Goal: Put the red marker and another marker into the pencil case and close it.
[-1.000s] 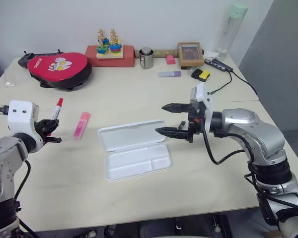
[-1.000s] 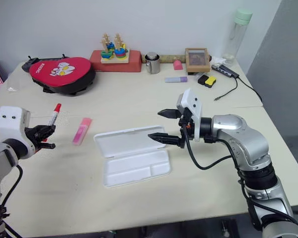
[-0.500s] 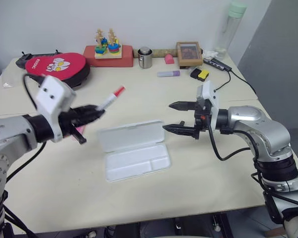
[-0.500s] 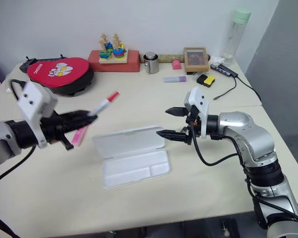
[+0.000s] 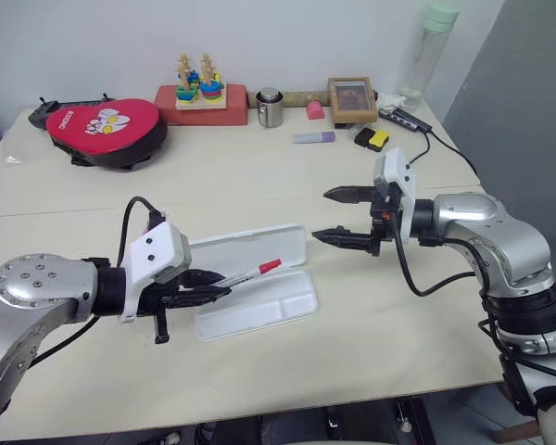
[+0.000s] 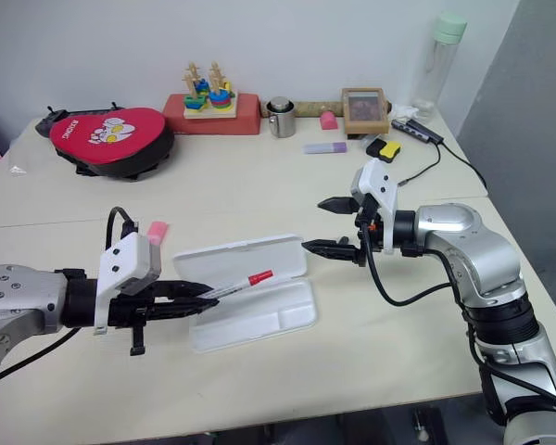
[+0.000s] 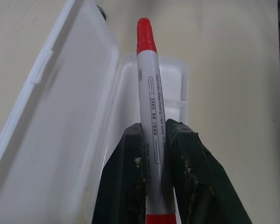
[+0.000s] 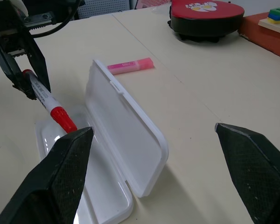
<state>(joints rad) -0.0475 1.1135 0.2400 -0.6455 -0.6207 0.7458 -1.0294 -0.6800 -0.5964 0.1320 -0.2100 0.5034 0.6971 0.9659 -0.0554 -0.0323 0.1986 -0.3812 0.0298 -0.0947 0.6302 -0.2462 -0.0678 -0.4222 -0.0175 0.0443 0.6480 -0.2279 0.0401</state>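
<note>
The case is lying open at the middle of the table, its lid lying behind the tray. The left gripper is reaching in from the left, holding the marker over the tray's left part. The highlighter is lying on the table behind that arm, left of the lid. The right gripper is hovering just right of the case. A cup, a frame and a bottle are standing along the far edge.
</note>
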